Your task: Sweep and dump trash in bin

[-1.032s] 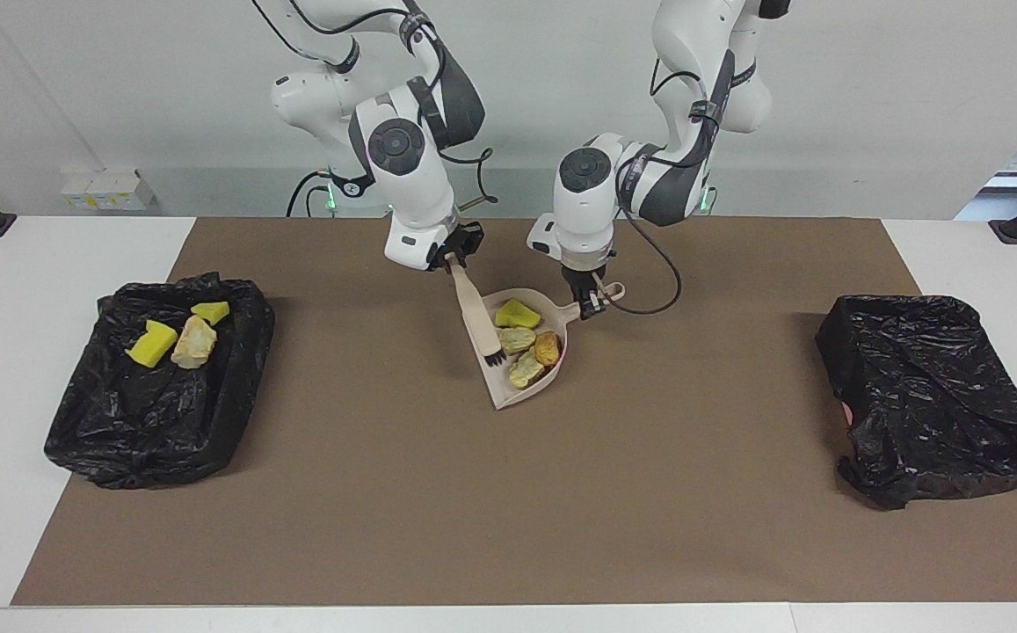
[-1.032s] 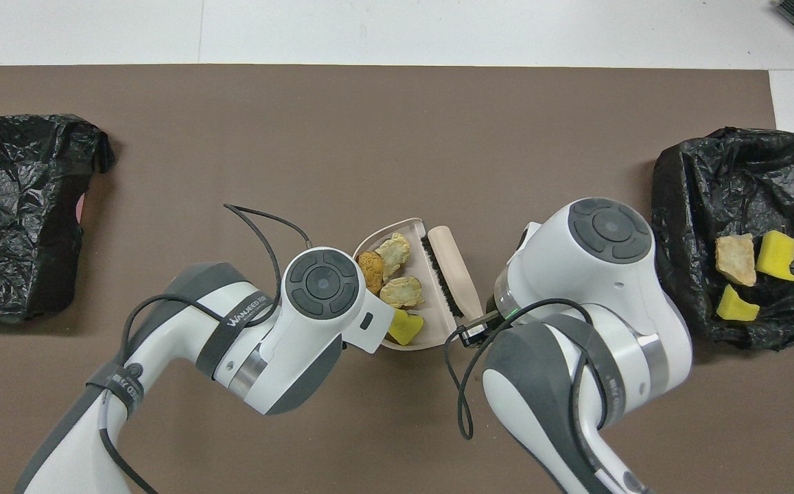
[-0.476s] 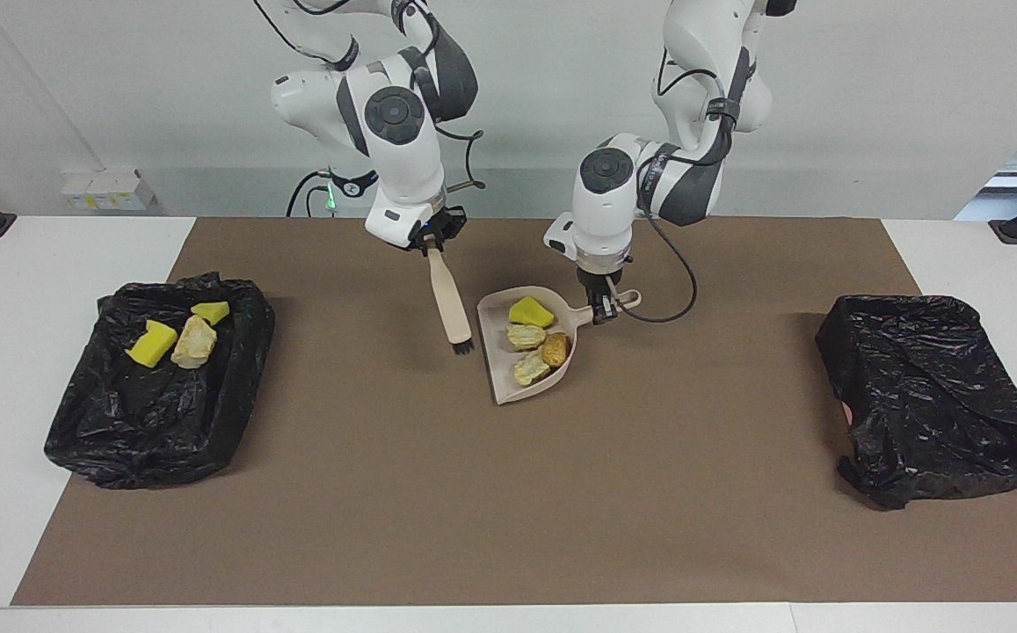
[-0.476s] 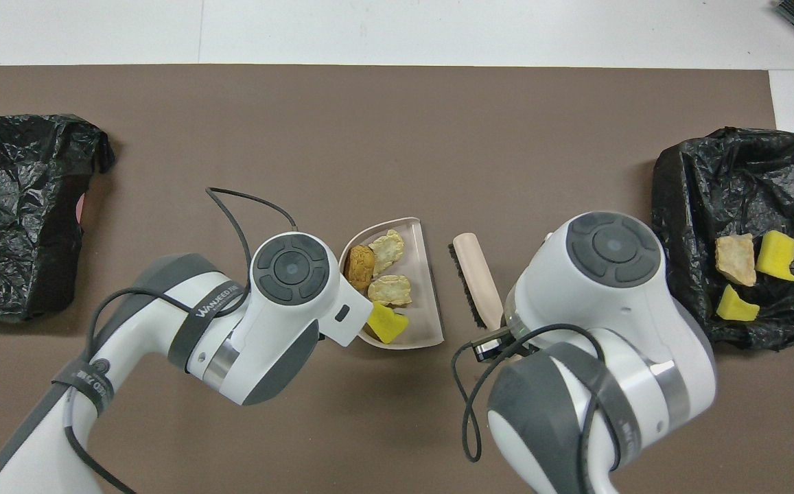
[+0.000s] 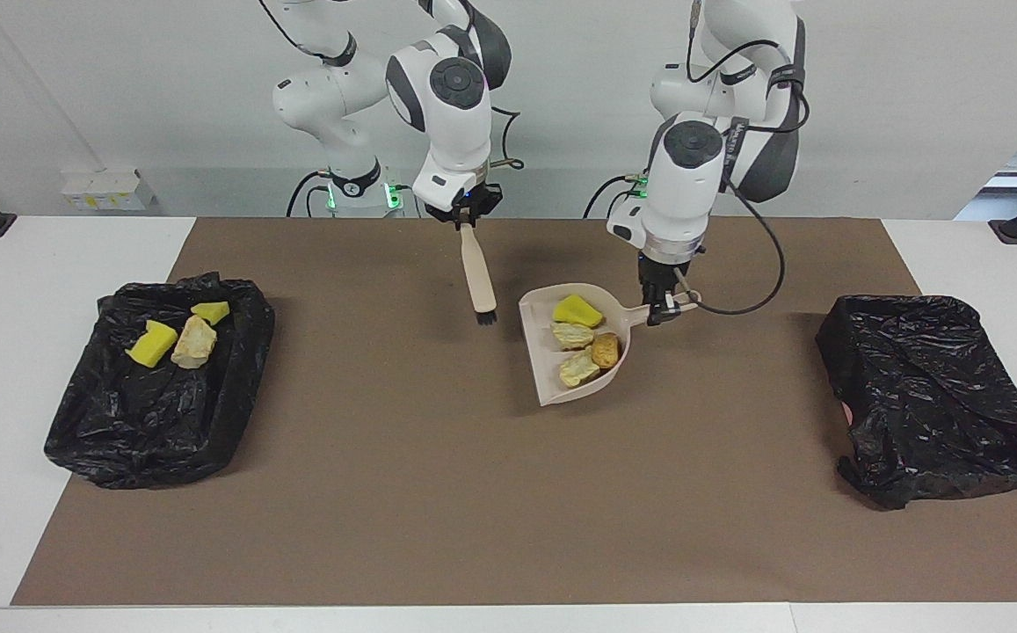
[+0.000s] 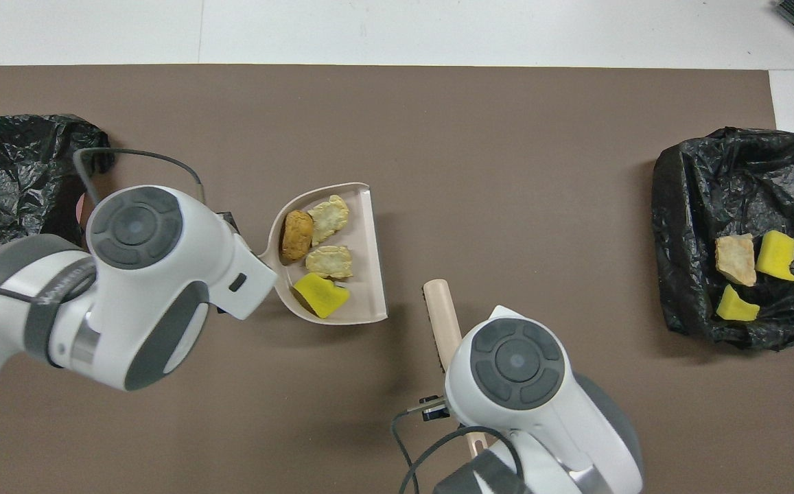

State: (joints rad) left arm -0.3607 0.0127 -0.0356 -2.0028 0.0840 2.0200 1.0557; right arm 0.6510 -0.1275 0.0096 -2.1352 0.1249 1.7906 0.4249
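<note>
Riding in the dustpan (image 5: 565, 369), four scraps of trash (image 5: 585, 341) hang just below the left gripper (image 5: 659, 309) clamped on its handle; the right gripper (image 5: 466, 216) grips the brush (image 5: 478, 280); three scraps lie in the bin (image 5: 104, 422).

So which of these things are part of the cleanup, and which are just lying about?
Part of the job:
- dustpan with four scraps
- brush
- lined bin with no scraps visible

Lying about:
- second black-bagged bin, holding three scraps
- brown mat

You're looking at a beige dustpan (image 5: 561, 369) carrying yellow, cream and tan trash (image 5: 584, 337), a beige brush (image 5: 477, 277) with black bristles, glossy black bin liners (image 5: 156, 396), brown mat (image 5: 438, 492).
</note>
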